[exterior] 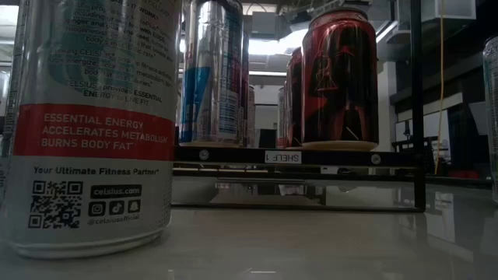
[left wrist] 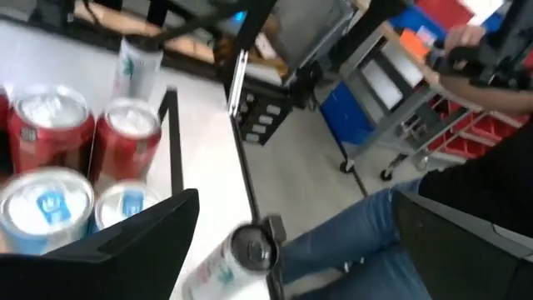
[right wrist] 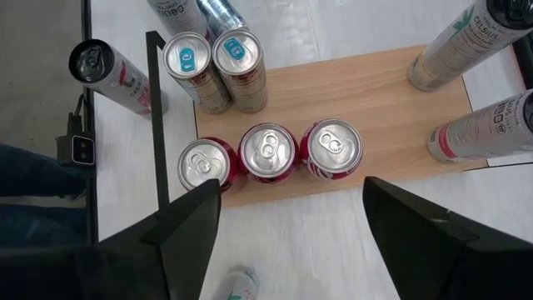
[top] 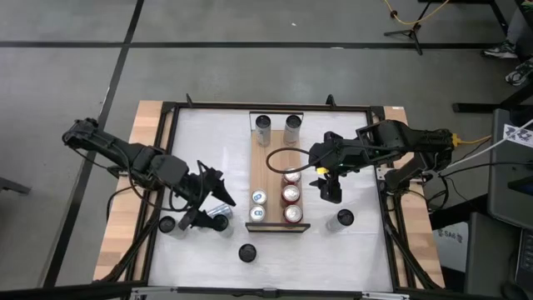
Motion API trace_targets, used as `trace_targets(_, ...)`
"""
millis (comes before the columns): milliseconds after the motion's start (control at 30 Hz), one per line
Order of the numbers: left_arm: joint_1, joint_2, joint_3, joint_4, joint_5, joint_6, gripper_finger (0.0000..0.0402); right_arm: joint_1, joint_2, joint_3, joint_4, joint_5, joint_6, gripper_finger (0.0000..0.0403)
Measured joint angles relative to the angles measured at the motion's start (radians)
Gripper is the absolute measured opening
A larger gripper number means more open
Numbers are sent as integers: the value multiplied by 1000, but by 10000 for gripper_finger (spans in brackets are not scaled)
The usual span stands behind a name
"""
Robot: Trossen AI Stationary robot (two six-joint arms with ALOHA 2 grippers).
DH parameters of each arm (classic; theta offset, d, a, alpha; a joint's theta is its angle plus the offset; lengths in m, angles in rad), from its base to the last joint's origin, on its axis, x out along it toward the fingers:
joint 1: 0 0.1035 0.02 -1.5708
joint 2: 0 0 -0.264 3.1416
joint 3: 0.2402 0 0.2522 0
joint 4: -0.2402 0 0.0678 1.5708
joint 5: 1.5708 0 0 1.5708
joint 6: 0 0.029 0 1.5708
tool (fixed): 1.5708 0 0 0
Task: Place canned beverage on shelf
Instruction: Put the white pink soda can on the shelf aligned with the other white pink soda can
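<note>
Left gripper (top: pixel 208 198) stood spread wide, empty, just beside shelf (top: pixel 271 158), angled toward loose can (top: pixel 219 210) on table (top: pixel 358 258). Probably lining up next pick. Five cans clustered at shelf's lipped end, two at far end. Right gripper (top: pixel 327 185) hung part-open, empty, beside red cans (top: pixel 291 193).

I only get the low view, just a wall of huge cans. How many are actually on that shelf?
Observer: Seven on the shelf: three red cans, two blue-topped cans, two tall cans at the far end.
Operator: Is an arm holding one?
Observer: No. The right pincer hangs open beside the red cans; the left pincer is open too.
Operator: Any left over?
Observer: Four dark-topped cans stand on the table.
</note>
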Motion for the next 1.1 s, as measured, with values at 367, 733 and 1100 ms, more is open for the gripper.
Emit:
trace_targets(367,-68,0,0,-272,-119,1,392,0,0,0,11,0,0,287)
trace_targets(733,-152,79,0,-363,-274,162,392,0,1,0,33,0,0,287)
trace_targets(1100,-154,211,0,-414,-258,168,392,0,1,0,36,0,0,287)
